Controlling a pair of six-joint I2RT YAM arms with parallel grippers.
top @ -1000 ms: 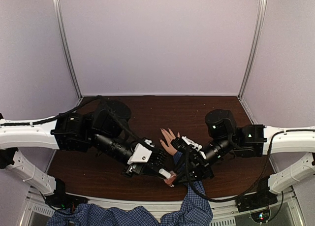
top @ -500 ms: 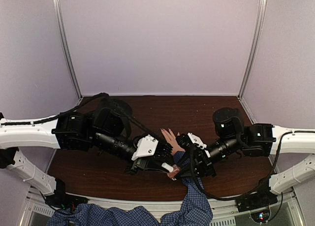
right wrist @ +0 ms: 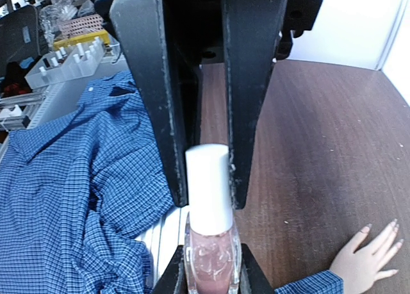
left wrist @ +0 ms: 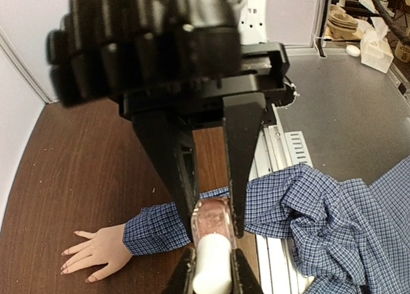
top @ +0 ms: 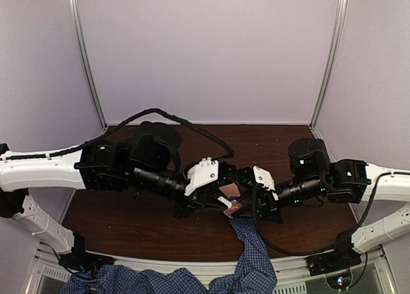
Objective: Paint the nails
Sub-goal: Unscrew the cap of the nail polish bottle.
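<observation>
A small nail-polish bottle [right wrist: 211,262] of pink polish with a white cap [left wrist: 211,265] hangs in the air between both grippers. My left gripper [left wrist: 211,271] is shut on the cap. Facing it, my right gripper [right wrist: 211,275] is shut on the glass body. In the top view they meet at the bottle [top: 229,204]. A light-skinned hand [left wrist: 102,249] lies flat on the brown table [left wrist: 77,159], fingers spread, with pinkish nails [left wrist: 65,252] at the tips. The hand [right wrist: 365,259] lies below and to one side of the bottle. In the top view the arms hide the hand.
A blue checked sleeve [left wrist: 154,227] runs from the hand to a crumpled shirt [left wrist: 333,211] draped over the table's near edge and its metal rail [left wrist: 282,166]. Lilac booth walls [top: 205,50] close the back and sides.
Both grippers have carried the bottle away from the near edge, towards the middle of the table. The left gripper now covers the hand in the top view.
</observation>
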